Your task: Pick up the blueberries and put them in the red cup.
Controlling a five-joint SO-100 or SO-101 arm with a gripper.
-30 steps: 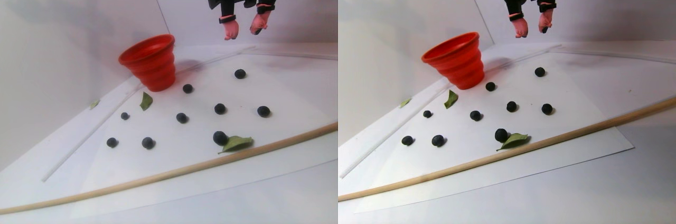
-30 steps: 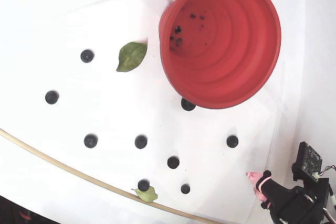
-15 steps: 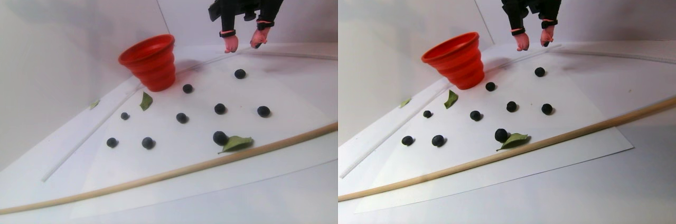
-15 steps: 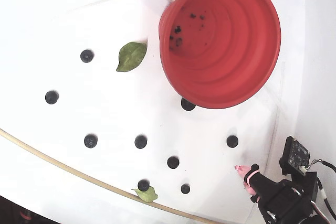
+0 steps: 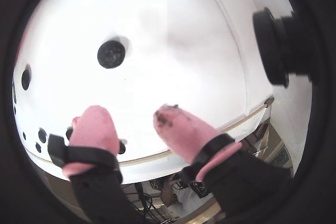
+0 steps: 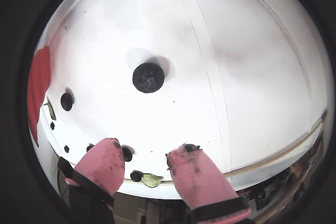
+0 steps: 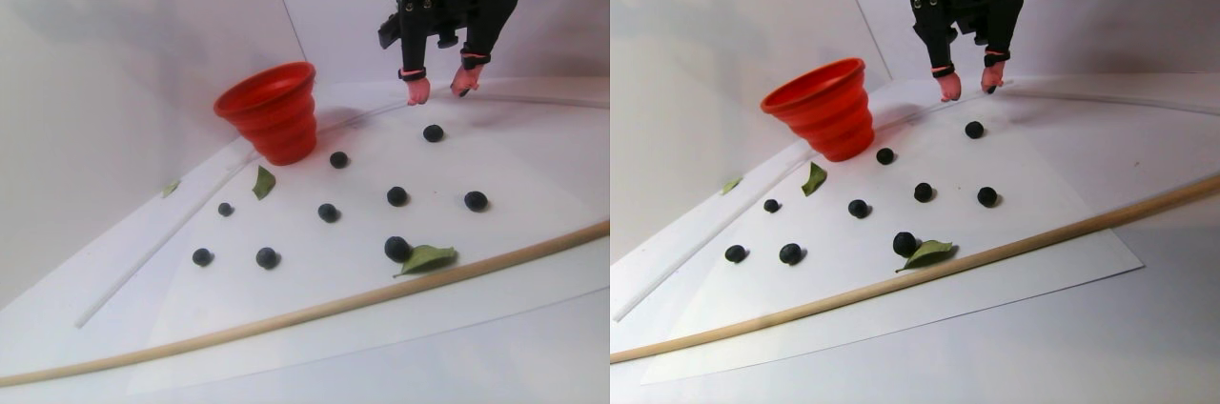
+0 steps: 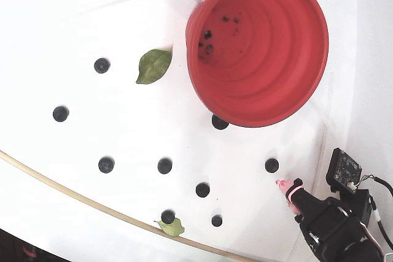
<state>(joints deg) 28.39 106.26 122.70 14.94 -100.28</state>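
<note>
Pink rubber-capped fingertips [image 6: 102, 163] on the black two-finger claw [image 6: 142, 166] stand parted with nothing between them; the claw is released. A wrist view shows both pads pointing down at the white sheet [image 8: 123, 127], with one small round dark blue-black berry [image 6: 148, 77] ahead of the gap and not yet between the pads. Judgement: the jaws are spread so the berry can pass between them on the descent. In the stereo pair view the claw [image 7: 438, 88] hangs above that berry [image 7: 433, 132], near the sheet's far edge, not touching it.

Berry locations: the fixed view shows the target berry [image 8: 271, 165] just beside the claw tip [image 8: 284, 185], toward the sheet's right edge. The other blueberries [image 8: 164, 165] are scattered singly across the middle and left of the sheet, well apart, so each can be taken alone. One sits near the large red-orange ribbed cup [image 8: 258, 47], which stands upright near the top edge with dark specks at its bottom. A green leaf [image 8: 153, 64] lies left of the cup; a second small leaf [image 8: 173, 227] touches a berry by the thin wooden rod [image 8: 73, 194] along the lower edge.

Versus 1.0 s ago: claw is lower and closer to the target berry; berries, leaves and cup unmoved.
</note>
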